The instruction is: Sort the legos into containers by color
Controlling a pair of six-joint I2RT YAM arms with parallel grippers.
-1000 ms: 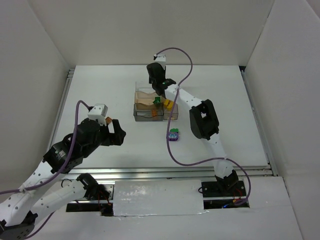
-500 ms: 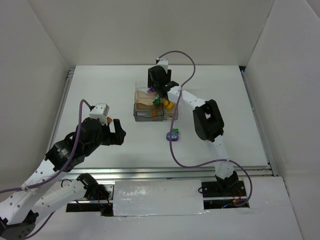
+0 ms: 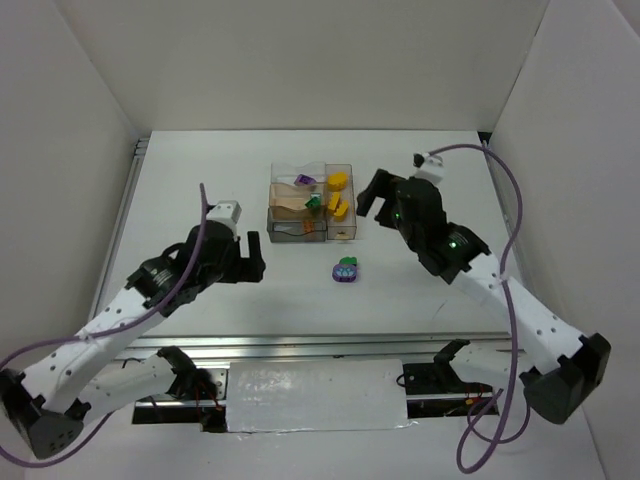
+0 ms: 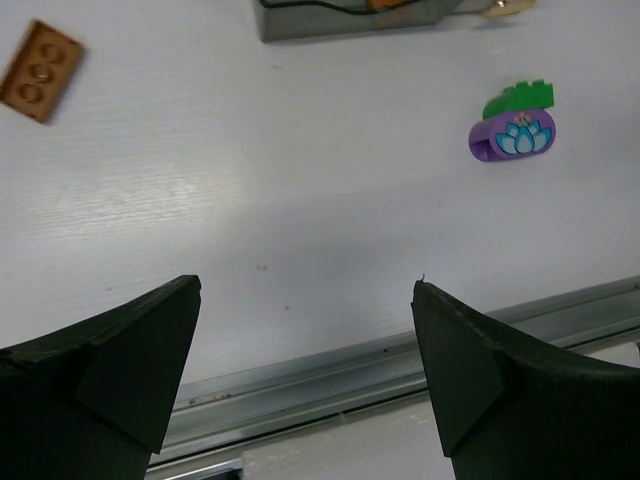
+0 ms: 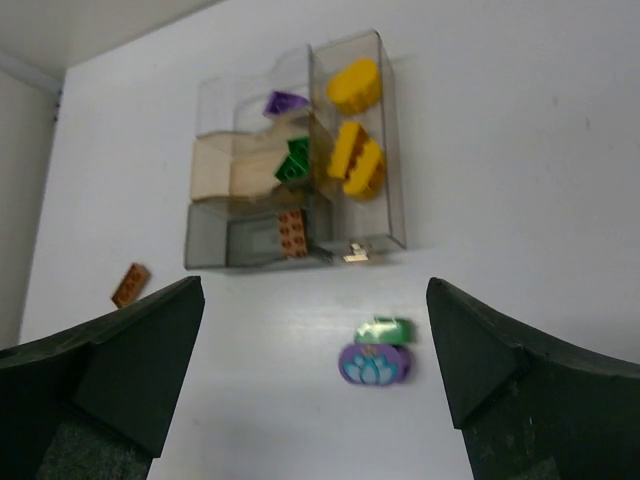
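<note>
The right gripper (image 5: 313,325) is hovering with its jaws spread wide and gripping nothing; the left gripper (image 4: 305,300) is hanging spread and empty too. Just ahead of the right gripper, a rounded purple plastic piece with a green top (image 5: 374,358) is lying loose on the table. Beyond it, the cluster of clear tan and grey plastic bins (image 5: 396,205) is holding three yellow bricks (image 5: 355,160) in its right compartment, with a green brick (image 5: 295,160), a small purple brick (image 5: 285,102) and an orange-brown brick (image 5: 292,232) in others. Far to the left, a flat orange-brown plate (image 5: 131,284) is lying outside the bins. Sorting is looking mostly done; those two loose pieces are waiting. The white table (image 3: 200,180) is sitting between plain white walls (image 3: 330,60), an aluminium rail (image 4: 400,360) running along its near edge
</note>
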